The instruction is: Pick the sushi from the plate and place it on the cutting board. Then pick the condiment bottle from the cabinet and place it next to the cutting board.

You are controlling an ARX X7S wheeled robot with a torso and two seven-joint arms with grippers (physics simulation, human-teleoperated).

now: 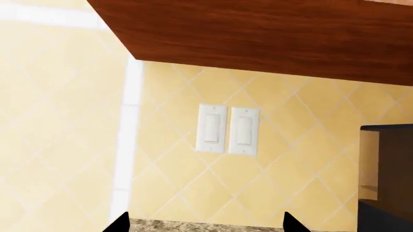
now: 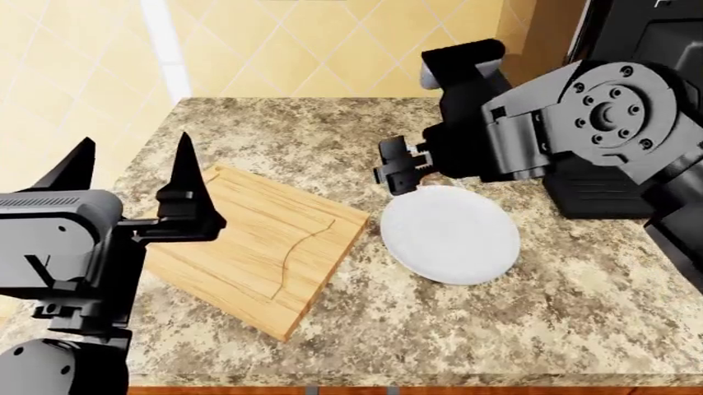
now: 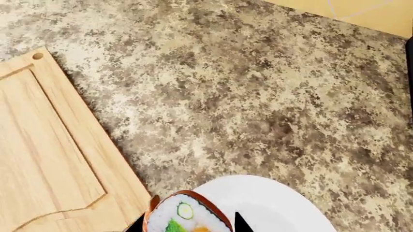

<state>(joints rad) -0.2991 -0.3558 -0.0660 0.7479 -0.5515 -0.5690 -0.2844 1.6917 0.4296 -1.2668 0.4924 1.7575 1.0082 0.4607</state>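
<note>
Sushi (image 3: 185, 216) between right gripper (image 3: 188, 223) fingers, narrow, above plate (image 3: 271, 203); not yet on cutting board (image 2: 258, 247). Left gripper (image 2: 127, 177) wide, idle. Bottle unseen.

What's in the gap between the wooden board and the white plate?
Only bare speckled countertop lies between the cutting board and the plate; the head view shows it best.

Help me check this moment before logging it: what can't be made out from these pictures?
- Sushi: cut off by the right wrist view's edge; hidden behind the right claw in the head view.
- Right claw's grip: unclear in the head view.
- Condiment bottle: in no view.
- Left claw: only fingertips show in its wrist view.
</note>
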